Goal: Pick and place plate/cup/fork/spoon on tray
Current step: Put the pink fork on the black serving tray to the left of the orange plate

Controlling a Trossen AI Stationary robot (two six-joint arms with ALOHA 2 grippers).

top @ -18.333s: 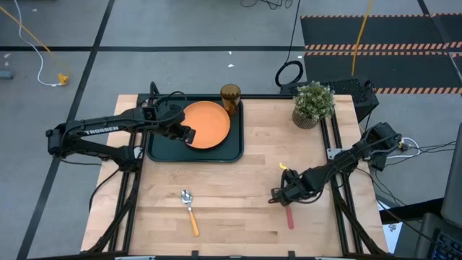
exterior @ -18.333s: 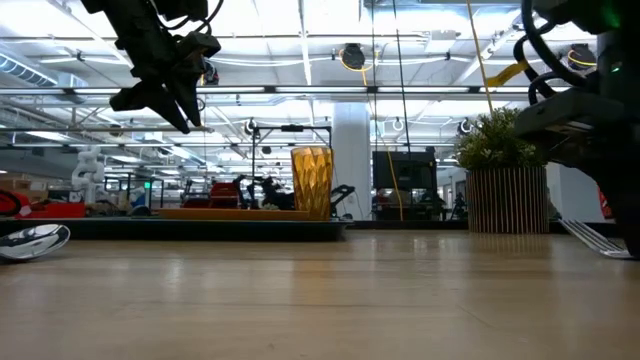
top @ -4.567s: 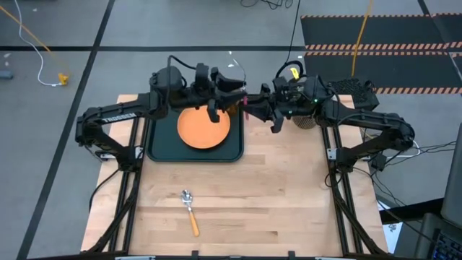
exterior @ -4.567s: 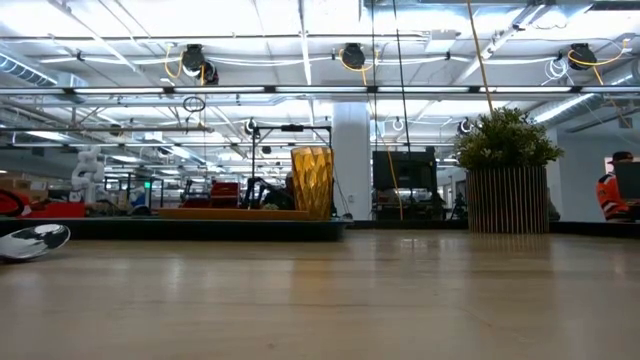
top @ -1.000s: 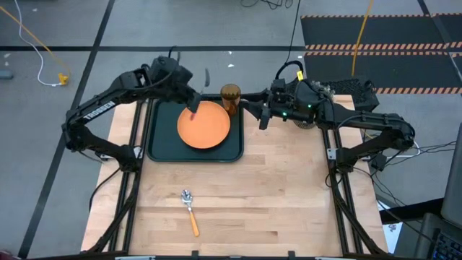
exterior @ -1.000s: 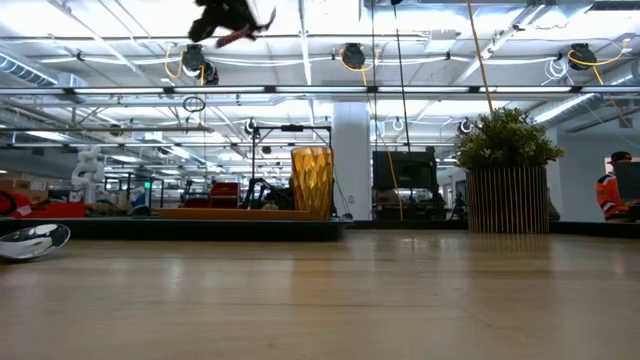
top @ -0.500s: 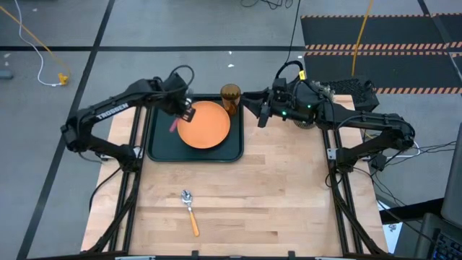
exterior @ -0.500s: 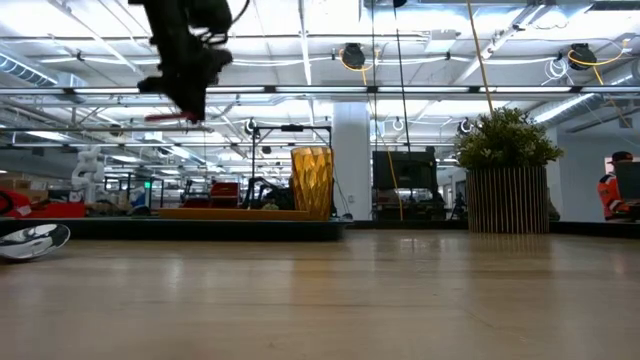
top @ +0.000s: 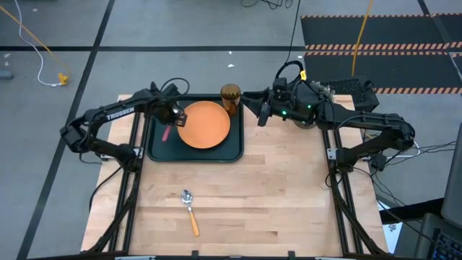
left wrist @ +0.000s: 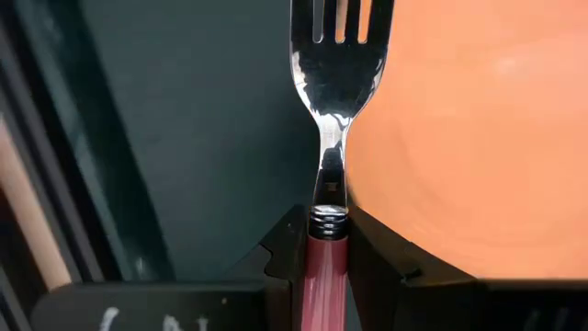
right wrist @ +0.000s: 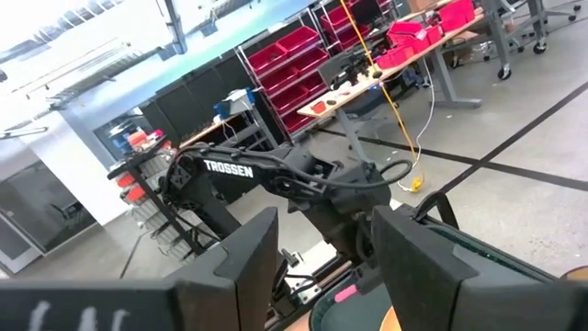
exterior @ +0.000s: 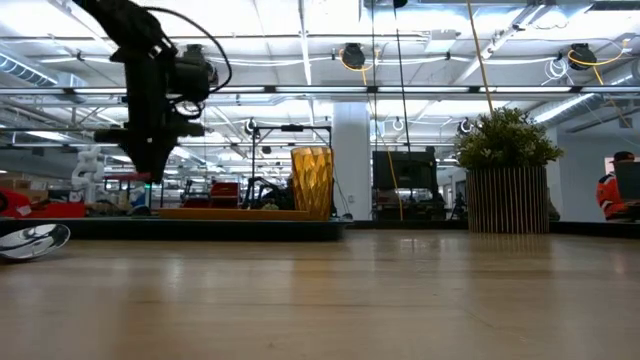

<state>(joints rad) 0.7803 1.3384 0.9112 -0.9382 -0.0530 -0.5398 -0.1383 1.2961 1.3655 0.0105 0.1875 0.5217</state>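
The fork (left wrist: 338, 64), silver tines and pink handle, is in my left gripper (left wrist: 329, 230), which is shut on it and points steeply down over the left part of the dark tray (top: 157, 148). Beside it, the orange plate (top: 204, 124) lies on the tray, and the amber cup (top: 230, 96) stands at the tray's far right corner. The spoon (top: 189, 209) lies on the table near the front edge. My right gripper (top: 253, 108) stands open, high up, just right of the cup. My left gripper pinches the fork's pink handle (left wrist: 326, 267) between its two fingers, right where the handle meets the metal neck. The fingers come steeply from above. The tines stick out past them over the tray beside the plate's rim, and the fork looks lifted clear.
A potted plant (exterior: 507, 170) stands at the table's far right, partly under the right arm. Bare wooden table (top: 274, 195) lies between the tray and the front edge, around the spoon.
My left gripper has come down from high above the plate's far rim to low over the tray's left part, moving toward the table's left and near side. It has tipped to point steeply down, carrying the fork with it.
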